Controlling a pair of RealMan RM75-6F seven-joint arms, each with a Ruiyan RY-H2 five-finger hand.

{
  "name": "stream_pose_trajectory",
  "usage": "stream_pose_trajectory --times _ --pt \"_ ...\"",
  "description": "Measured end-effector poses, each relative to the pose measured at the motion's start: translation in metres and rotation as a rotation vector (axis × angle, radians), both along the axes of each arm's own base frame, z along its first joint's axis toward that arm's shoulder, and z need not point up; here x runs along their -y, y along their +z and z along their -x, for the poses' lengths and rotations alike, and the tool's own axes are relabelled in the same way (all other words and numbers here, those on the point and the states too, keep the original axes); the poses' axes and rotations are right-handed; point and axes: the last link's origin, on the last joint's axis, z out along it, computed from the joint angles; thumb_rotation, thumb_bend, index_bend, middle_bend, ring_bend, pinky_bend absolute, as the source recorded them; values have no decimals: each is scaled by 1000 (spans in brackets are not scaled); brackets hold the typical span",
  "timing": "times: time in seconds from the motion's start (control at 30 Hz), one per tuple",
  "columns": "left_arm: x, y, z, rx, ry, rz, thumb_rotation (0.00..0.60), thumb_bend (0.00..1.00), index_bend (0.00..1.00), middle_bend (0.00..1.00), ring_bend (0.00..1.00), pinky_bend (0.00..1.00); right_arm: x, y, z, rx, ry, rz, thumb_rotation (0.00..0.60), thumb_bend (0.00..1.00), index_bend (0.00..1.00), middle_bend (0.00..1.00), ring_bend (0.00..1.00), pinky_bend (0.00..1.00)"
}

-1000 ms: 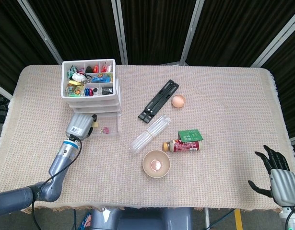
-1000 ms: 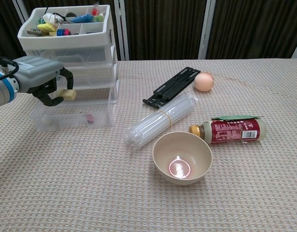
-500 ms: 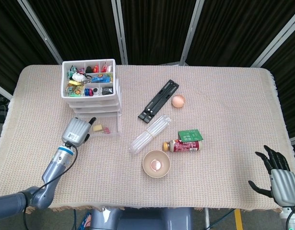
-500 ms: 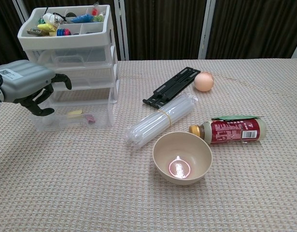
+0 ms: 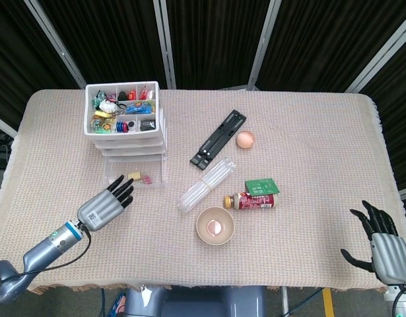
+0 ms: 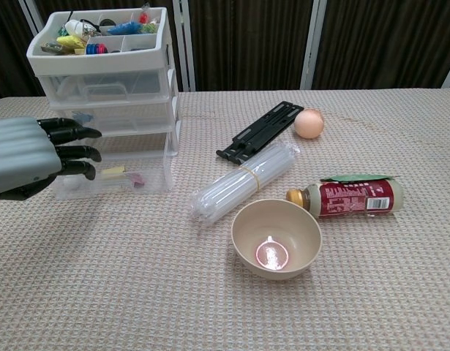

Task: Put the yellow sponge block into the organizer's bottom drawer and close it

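The yellow sponge block (image 5: 133,176) (image 6: 113,171) lies inside the organizer's pulled-out bottom drawer (image 5: 155,178) (image 6: 148,179), beside a small pink clip. The white organizer (image 5: 125,127) (image 6: 100,73) stands at the table's back left, its top tray full of small items. My left hand (image 5: 105,205) (image 6: 31,156) is open, fingers straight and pointing at the drawer front from just before it, holding nothing. My right hand (image 5: 381,246) rests open at the table's front right corner, seen only in the head view.
A bundle of clear tubes (image 5: 206,185), a beige bowl (image 5: 215,226), a lying red bottle (image 5: 252,200) with a green packet (image 5: 261,185), a black rack (image 5: 219,139) and an egg (image 5: 245,139) fill the table's middle.
My left hand let go of the yellow sponge block, which dropped into the bottom drawer. The hand then drew back toward the front edge and straightened its fingers.
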Motion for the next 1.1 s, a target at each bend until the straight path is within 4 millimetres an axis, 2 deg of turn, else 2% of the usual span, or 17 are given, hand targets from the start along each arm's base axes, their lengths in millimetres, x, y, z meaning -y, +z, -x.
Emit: stream_pose_trajectory --times 0.4,0.83,1.1 --pt "-9 -7 14 -299 -205 103 600 925 290 58 0 94 0 1 1 5 -4 2 600 102 165 0 0 0" --pt "-23 -17 12 -361 -233 114 600 935 260 42 0 94 0 1 0 9 -5 3 600 103 165 0 0 0" --pt "-18 -22 15 -373 -219 139 600 935 257 42 0 101 0 1 0 12 -6 2 600 103 165 0 0 0"
